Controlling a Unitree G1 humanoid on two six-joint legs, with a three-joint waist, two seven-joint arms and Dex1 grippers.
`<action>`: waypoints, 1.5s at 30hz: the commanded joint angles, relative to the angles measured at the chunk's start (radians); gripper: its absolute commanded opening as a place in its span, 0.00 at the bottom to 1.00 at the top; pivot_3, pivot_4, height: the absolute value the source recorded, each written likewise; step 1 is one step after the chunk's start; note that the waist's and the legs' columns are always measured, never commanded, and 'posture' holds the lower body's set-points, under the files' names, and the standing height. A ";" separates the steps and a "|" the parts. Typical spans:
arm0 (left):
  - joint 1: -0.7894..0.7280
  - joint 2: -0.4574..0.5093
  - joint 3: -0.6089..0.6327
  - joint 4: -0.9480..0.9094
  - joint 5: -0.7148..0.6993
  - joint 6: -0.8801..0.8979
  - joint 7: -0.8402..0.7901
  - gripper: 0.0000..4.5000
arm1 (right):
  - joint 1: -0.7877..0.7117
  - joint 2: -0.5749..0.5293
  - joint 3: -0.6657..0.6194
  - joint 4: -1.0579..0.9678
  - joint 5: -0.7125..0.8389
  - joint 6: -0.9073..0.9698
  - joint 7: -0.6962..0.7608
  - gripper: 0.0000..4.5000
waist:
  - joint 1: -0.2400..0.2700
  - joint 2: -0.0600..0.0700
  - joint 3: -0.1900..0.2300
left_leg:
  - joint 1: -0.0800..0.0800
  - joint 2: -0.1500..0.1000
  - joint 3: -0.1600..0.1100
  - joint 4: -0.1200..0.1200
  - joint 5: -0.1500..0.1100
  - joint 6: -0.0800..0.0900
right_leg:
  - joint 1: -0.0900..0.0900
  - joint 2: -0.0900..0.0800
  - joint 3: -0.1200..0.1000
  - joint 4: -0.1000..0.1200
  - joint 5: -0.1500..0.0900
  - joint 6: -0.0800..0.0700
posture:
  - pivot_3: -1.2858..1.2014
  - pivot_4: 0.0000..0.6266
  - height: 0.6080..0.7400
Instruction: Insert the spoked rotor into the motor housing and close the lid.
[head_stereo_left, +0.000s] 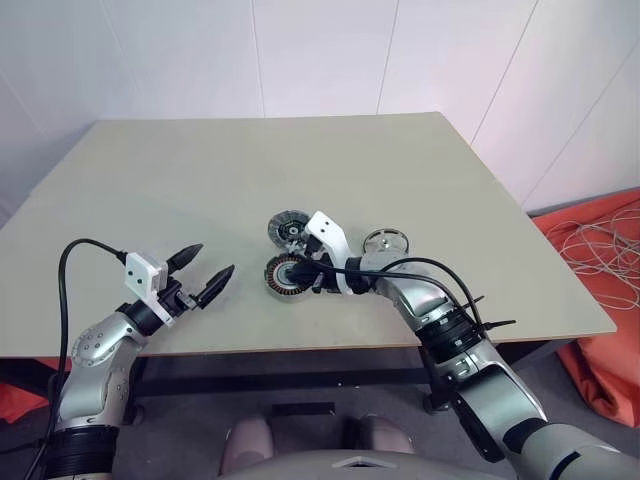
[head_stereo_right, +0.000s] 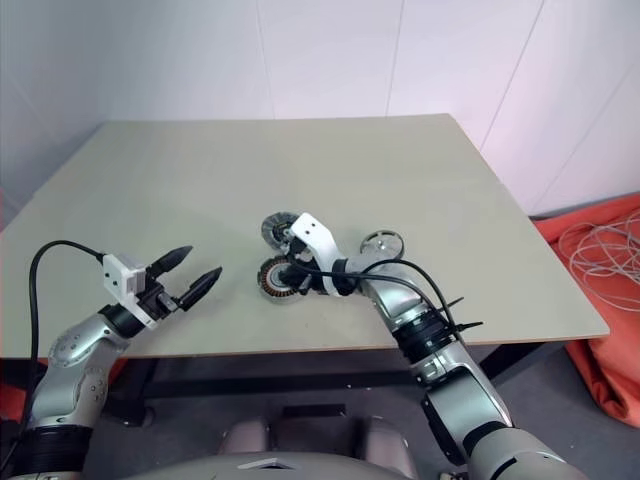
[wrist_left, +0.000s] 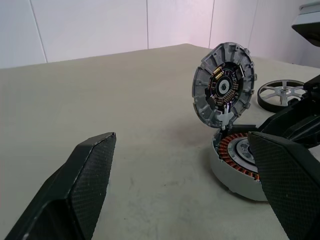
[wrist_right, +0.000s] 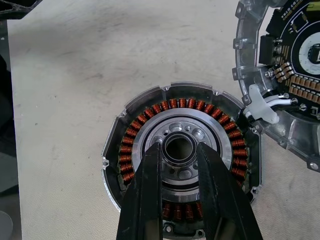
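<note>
Right claw (wrist_right: 179, 150) hung over motor housing (wrist_right: 135, 117), holding small ring; spoked rotor (head_stereo_left: 386, 241) lay behind right arm. Left claw (head_stereo_left: 205, 271) wide open, empty.

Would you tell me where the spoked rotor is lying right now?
The spoked rotor lies flat on the table, right of the motor housing and just beyond the right arm.
</note>
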 joint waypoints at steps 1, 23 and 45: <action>-0.019 0.007 0.007 -0.028 -0.007 -0.012 0.001 1.00 | -0.009 0.009 -0.012 -0.001 -0.005 -0.022 -0.003 0.14 | 0.000 0.000 0.000 | 0.000 0.000 0.000 0.000 0.000 0.000 | 0.000 0.000 0.000 0.000 0.000 0.000 | 0.52 0.00 1.00; -0.026 0.006 0.005 -0.027 -0.006 -0.012 0.002 1.00 | -0.011 0.008 -0.016 -0.004 -0.007 -0.023 -0.001 0.53 | 0.000 0.000 0.000 | 0.000 0.000 0.000 0.000 0.000 0.000 | 0.000 0.000 0.000 0.000 0.000 0.000 | 0.52 0.00 1.00; -0.040 0.005 -0.001 -0.017 -0.004 -0.012 -0.002 1.00 | -0.024 -0.004 -0.089 -0.175 0.089 0.091 0.009 0.73 | 0.000 0.000 0.000 | 0.000 0.000 0.000 0.000 0.000 0.000 | 0.000 0.000 0.000 0.000 0.000 0.000 | 0.52 0.00 1.00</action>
